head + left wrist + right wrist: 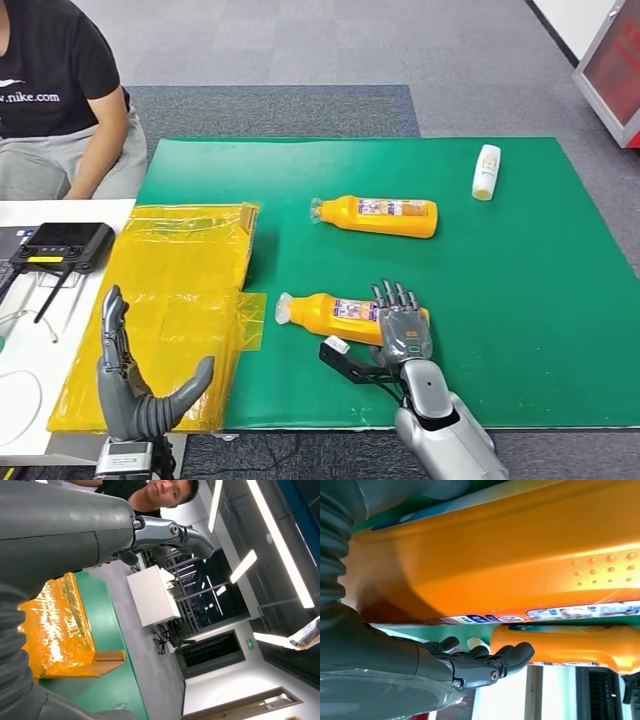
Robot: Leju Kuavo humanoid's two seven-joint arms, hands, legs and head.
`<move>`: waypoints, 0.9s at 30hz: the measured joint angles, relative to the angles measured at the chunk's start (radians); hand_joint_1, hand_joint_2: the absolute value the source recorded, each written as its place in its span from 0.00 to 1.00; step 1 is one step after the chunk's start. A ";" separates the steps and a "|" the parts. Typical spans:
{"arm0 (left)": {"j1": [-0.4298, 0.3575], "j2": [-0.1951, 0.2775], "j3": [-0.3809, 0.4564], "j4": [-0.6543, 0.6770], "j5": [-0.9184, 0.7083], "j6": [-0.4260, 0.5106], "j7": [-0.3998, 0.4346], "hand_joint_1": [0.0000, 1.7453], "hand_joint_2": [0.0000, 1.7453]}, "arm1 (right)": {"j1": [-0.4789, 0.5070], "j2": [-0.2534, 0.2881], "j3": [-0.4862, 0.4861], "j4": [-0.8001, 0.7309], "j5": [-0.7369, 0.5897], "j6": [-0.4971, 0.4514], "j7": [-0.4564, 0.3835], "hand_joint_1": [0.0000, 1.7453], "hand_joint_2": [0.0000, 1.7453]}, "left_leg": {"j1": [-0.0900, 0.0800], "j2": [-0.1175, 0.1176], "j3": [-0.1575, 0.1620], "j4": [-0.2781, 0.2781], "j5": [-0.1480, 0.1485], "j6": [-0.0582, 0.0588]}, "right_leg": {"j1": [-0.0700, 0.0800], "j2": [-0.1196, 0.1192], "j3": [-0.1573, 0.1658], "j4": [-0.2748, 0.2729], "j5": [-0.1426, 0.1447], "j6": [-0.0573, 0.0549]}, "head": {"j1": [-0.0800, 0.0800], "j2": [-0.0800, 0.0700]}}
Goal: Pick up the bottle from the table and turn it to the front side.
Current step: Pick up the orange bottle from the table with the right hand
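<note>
In the head view, the right hand (404, 330) lies over the base end of the near orange bottle (332, 312), which rests on its side on the green tabletop (528, 300); its fingers (392, 294) are open and do not grip it. A second orange bottle (381, 216) lies farther back, a small white bottle (486, 171) near the far edge. The left hand (136, 385) hovers spread and empty over yellow plastic sheeting (173, 280).

The left wrist view shows fingers (188, 535) extended, holding nothing.

The right wrist view shows the bottle (501, 565) just beside extended fingers (486, 662).
</note>
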 joint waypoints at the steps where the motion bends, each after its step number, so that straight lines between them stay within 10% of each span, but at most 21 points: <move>1: -0.001 0.001 0.000 0.000 0.002 0.001 0.000 0.00 1.00 | -0.005 0.001 -0.001 0.008 0.000 0.004 -0.007 0.27 1.00 | 0.000 0.000 0.001 0.000 -0.001 0.000 | 0.000 0.000 0.001 0.000 -0.001 0.000 | 0.000 0.000; 4: -0.006 0.004 -0.002 0.000 0.008 0.009 0.000 0.00 1.00 | -0.017 0.002 -0.001 0.030 0.000 0.022 -0.029 1.00 1.00 | 0.000 0.000 0.004 0.000 -0.006 0.000 | 0.001 0.001 0.003 -0.001 -0.004 0.001 | 0.000 0.000; 27: -0.036 0.037 -0.036 0.000 0.075 0.115 0.000 0.00 1.00 | -0.039 0.002 0.002 0.132 -0.006 -0.074 -0.089 1.00 1.00 | 0.000 0.001 0.019 0.000 -0.007 0.002 | 0.001 0.002 0.018 -0.002 -0.007 0.003 | 0.000 0.000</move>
